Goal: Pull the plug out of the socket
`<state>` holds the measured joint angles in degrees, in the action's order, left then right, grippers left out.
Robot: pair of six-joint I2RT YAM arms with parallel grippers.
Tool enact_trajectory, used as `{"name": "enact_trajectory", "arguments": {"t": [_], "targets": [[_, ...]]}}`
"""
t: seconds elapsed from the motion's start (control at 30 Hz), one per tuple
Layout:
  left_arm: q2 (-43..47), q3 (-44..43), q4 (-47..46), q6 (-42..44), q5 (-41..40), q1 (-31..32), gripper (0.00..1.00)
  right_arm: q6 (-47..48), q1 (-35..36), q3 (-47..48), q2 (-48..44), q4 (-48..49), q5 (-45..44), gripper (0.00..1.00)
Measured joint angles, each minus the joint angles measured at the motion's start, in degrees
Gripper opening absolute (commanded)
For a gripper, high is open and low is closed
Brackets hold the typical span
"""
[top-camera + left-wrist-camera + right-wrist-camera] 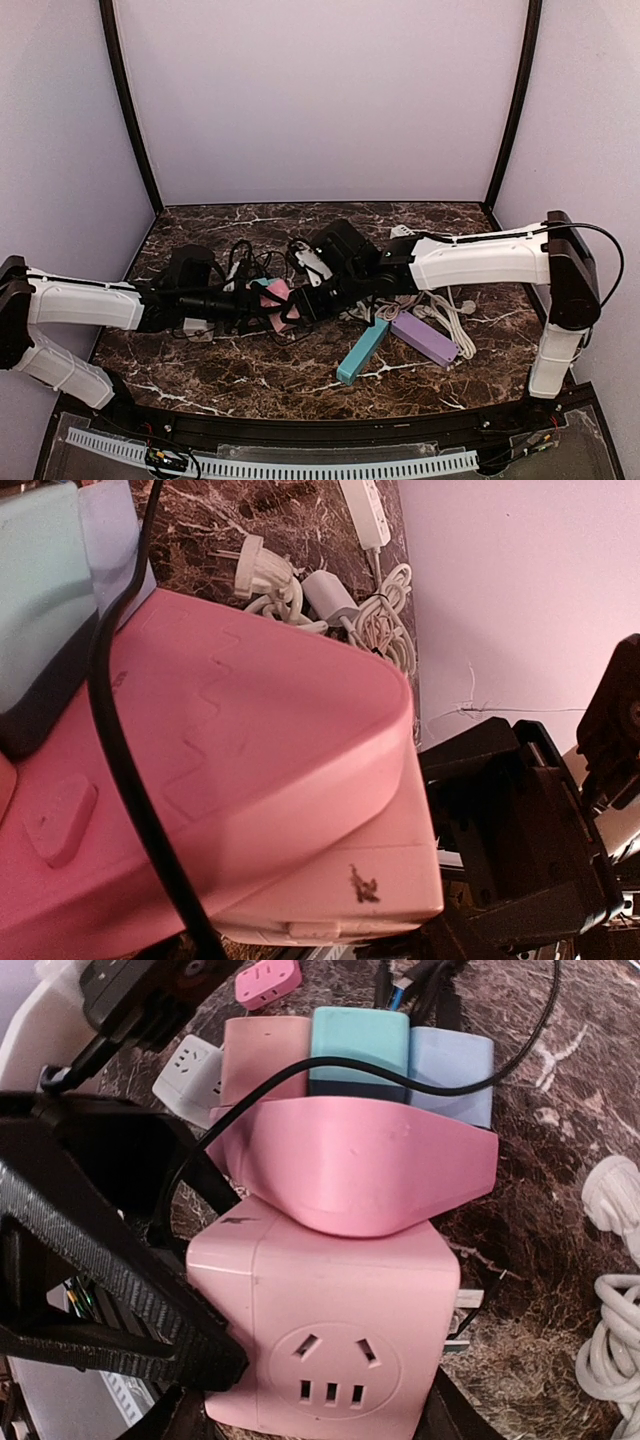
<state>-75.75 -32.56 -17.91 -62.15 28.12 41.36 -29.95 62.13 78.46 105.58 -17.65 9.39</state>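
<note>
Right wrist view – pink cube plug (320, 1350) sat bottom centre, right gripper (325, 1395) straddling it, clamped or not I couldn't tell; left gripper (252, 302) likewise. Probably hard, light, slick plastic – I'd pinch its flat sides.

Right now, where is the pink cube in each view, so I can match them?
Top: pink cube at centre, between the arm tips.
Left wrist: pink cube low centre, close up.
Right wrist: pink cube bottom centre, socket face showing.
Shared landmark: white cable, right of centre on top, upper centre on left wrist, right edge on right wrist.
</note>
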Motion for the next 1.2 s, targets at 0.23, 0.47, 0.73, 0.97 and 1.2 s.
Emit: {"name": "enact_trajectory", "arguments": {"t": [0.23,0.47,0.73,0.97,1.2], "targets": [[-0.15,-1.33,2.60,2.01,-0.39,0.00,0.64,-0.44,0.07,0.42,0.28,-0.76,-1.27,0.00],[3.61,-5.07,10.80,9.75,-3.21,0.11,0.97,-1.62,-0.37,0.35,0.17,-2.58,-3.06,0.00],[12.96,-9.09,22.01,20.28,-7.89,0.15,0.93,-1.68,-2.05,-0.90,-1.46,-3.08,-2.47,0.00],[13.81,-9.09,28.46,29.24,-10.56,0.15,0.76,-1.77,-4.31,-3.61,-4.11,-3.08,2.21,0.00],[11.50,-9.44,33.07,38.10,-13.29,0.92,0.67,-1.99,-5.25,-4.98,-5.11,-2.54,6.27,0.00]]}}
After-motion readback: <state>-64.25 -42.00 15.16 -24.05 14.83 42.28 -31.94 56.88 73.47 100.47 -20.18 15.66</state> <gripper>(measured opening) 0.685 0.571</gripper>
